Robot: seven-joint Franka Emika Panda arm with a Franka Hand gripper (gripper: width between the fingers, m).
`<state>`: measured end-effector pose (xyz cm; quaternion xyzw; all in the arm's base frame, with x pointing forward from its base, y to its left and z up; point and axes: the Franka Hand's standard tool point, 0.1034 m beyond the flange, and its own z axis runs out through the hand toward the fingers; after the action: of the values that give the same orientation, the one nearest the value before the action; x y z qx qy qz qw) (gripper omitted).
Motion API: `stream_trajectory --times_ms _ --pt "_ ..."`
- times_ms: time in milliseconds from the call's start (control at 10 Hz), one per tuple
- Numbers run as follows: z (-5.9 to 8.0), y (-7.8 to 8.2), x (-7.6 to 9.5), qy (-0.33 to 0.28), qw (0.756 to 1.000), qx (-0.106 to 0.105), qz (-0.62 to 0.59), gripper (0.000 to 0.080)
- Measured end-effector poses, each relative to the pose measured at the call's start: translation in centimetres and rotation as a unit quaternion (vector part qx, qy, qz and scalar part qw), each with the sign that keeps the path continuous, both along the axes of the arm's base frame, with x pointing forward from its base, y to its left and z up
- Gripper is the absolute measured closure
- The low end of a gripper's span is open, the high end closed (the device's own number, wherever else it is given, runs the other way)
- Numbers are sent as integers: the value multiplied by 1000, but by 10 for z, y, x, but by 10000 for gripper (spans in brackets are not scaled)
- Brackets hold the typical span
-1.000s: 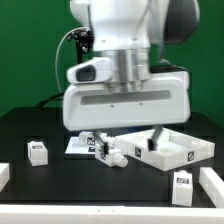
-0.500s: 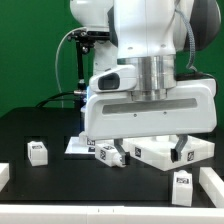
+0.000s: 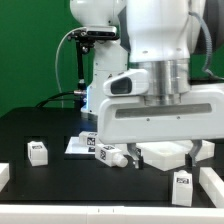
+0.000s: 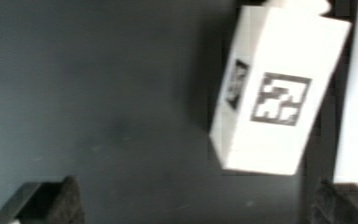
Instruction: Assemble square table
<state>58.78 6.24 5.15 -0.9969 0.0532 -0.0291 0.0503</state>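
Exterior view: white arm (image 3: 160, 100) low over the black table (image 3: 30, 125), hiding much of the square table's rimmed top (image 3: 165, 158) toward the exterior view's right; tagged leg (image 3: 108, 152) lying beside the marker board (image 3: 75, 147). Wrist view: gripper (image 4: 194, 205) above the dark surface, jaws spread wide and gripping nothing, a white leg (image 4: 270, 95) lying flat, clear of the fingers (image 4: 48, 200).

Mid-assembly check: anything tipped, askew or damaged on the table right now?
One table leg lies on its side, skewed, beside the marker board near the middle; the leg at the exterior view's left and the leg at the exterior view's right sit squarely. No damage or spill shows.
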Motion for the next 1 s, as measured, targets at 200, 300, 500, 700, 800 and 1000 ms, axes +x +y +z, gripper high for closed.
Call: stream_trajectory --times_ms 200,300,500,700,800,1000 --pt "-9 13 -2 5 1000 1 -13 151" --pt "-16 18 -4 8 1000 1 -14 151" --pt "-27 21 -5 8 1000 0 -13 151" --pt "-35 19 -7 6 1000 -1 -11 151" --pt "-39 14 -5 -12 1000 -3 3 151" --pt "-44 4 -7 -26 1000 1 -2 151"
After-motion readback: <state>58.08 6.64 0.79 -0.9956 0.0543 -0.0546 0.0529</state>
